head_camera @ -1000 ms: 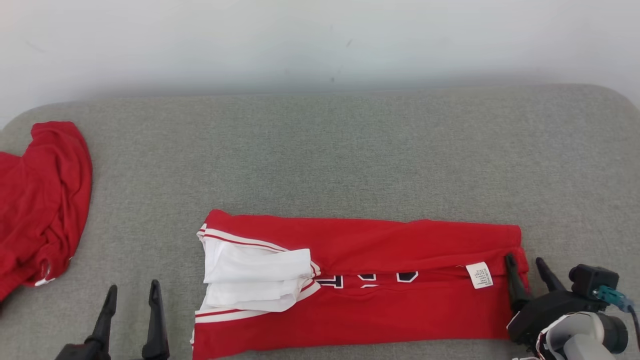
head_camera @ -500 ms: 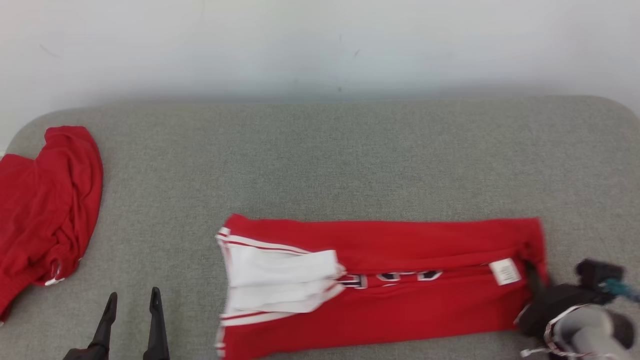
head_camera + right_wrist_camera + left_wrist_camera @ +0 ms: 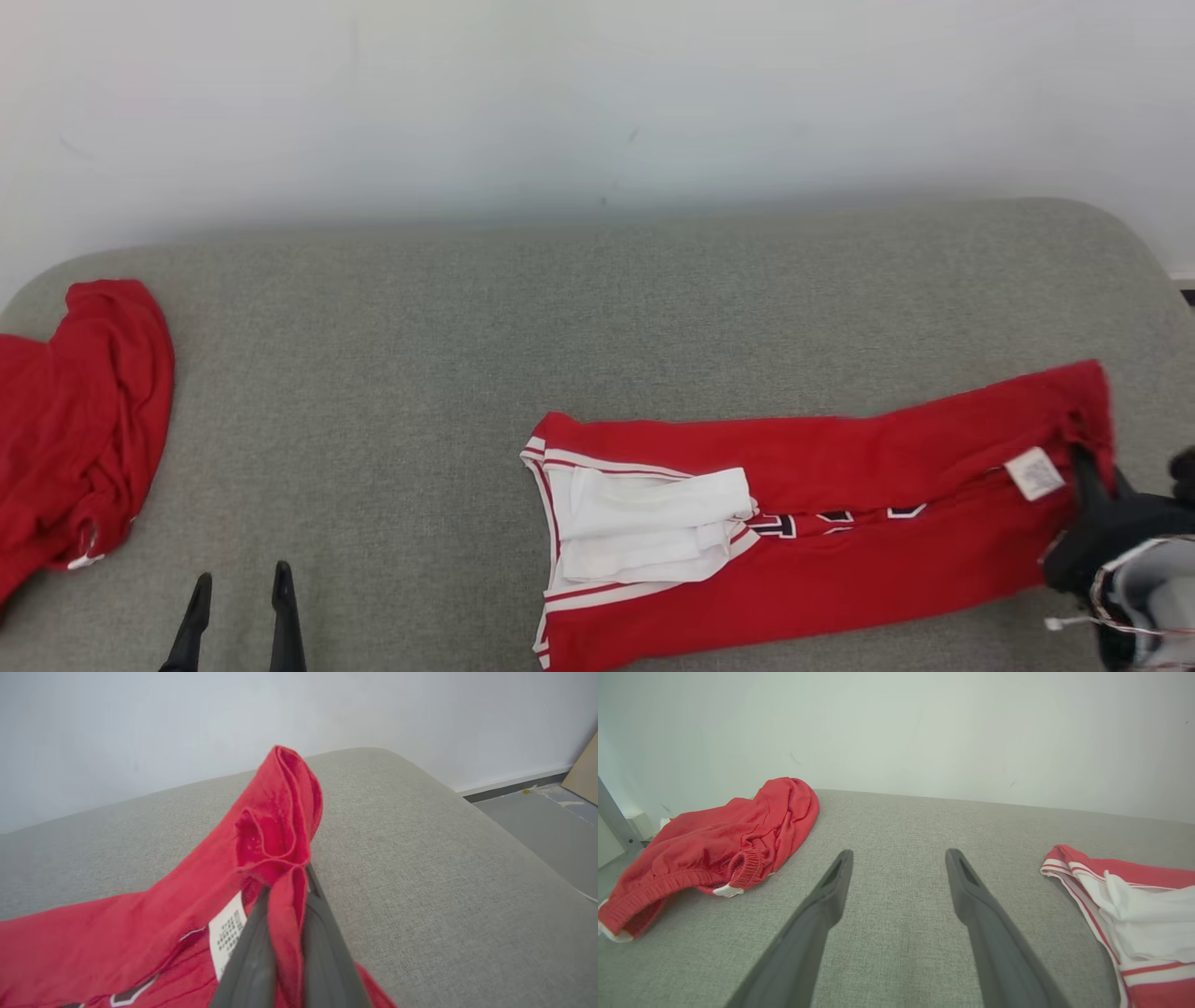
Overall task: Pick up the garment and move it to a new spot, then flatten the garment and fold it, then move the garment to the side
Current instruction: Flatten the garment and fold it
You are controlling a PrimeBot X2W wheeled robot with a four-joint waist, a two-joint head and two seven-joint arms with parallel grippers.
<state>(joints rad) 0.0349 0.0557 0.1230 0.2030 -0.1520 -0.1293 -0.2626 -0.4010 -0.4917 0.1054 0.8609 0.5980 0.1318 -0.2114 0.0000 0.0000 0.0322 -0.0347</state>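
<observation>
Right claw (image 3: pixel 287 882) clamped on one end of the red garment (image 3: pixel 840 504) (beside its white label (image 3: pixel 1033 473)), left claw (image 3: pixel 899 856) spread wide, empty, over grey surface (image 3: pixel 560 327).

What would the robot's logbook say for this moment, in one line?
step: move folded garment aside | right gripper: shut on garment's end, lifted | left gripper: open | surface: grey cushion | also: crumpled red cloth, left

The white tag (image 3: pixel 227 935) on the red garment (image 3: pixel 840 560), just beside the right claw (image 3: pixel 287 882), has print too tiny to read.
</observation>
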